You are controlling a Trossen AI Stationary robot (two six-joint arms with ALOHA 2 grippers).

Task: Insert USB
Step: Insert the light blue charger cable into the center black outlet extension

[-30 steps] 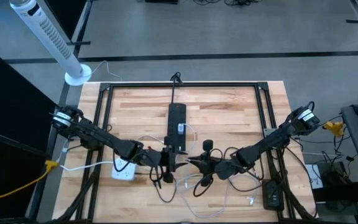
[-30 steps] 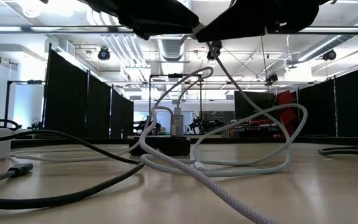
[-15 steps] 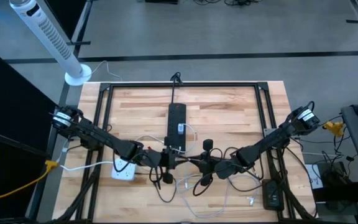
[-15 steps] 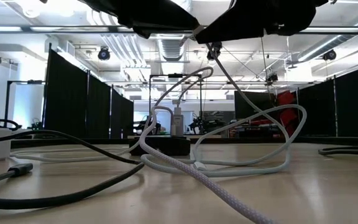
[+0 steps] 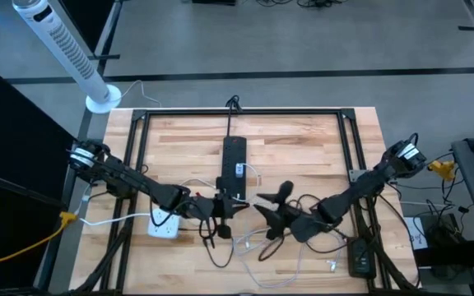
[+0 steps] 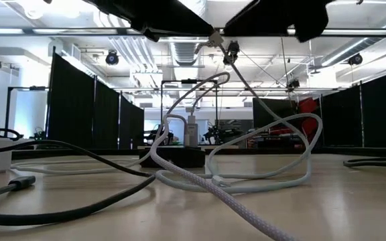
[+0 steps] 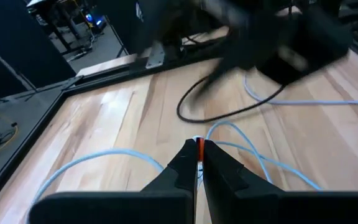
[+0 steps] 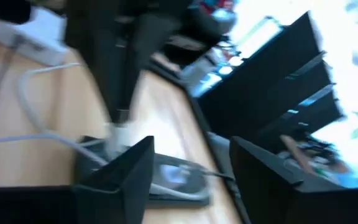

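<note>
I found the left hand (image 7: 198, 163) pinching a small plug (image 7: 199, 148) with an orange tip, held above the counter (image 5: 303, 140) just short of the black power strip (image 5: 234, 160), in my judgement to line it up for insertion. The right hand (image 8: 188, 158) stood spread, gripping nothing, beside the left one and near the strip. Loose white cable (image 6: 260, 177) and black cable (image 6: 66, 201) cluttered the approach; a white adapter (image 5: 163, 222) lay close by.
</note>
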